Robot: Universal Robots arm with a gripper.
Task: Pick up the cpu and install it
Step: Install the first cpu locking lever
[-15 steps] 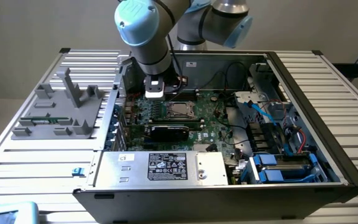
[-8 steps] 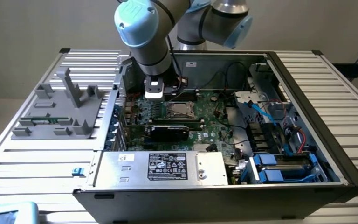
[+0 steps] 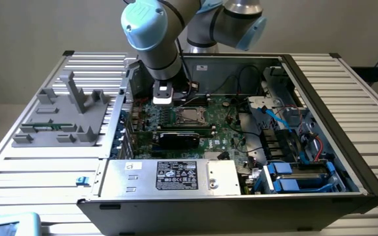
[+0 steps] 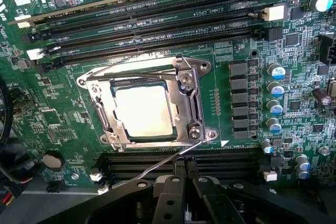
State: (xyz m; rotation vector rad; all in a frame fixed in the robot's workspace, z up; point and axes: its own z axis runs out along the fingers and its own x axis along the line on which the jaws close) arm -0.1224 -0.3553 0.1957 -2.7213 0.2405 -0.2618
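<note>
Flat square silver cpu (image 4: 144, 111) seated in steel-framed socket (image 4: 195, 100) — black hand (image 4: 182, 174) nearby, closed, gripping nothing.

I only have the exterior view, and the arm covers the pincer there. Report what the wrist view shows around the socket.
Observer: The cpu lies flat, silver top up, with the metal frame lowered around its edges.
Operator: Give me the pincer.
Observer: The pincer is shut with nothing between its tips, and it sits just beside the frame rather than over the cpu.
Operator: Check the lever.
Observer: The thin wire lever slants away from the frame's corner and runs close past the pincer's tip. I cannot tell whether they touch.
</note>
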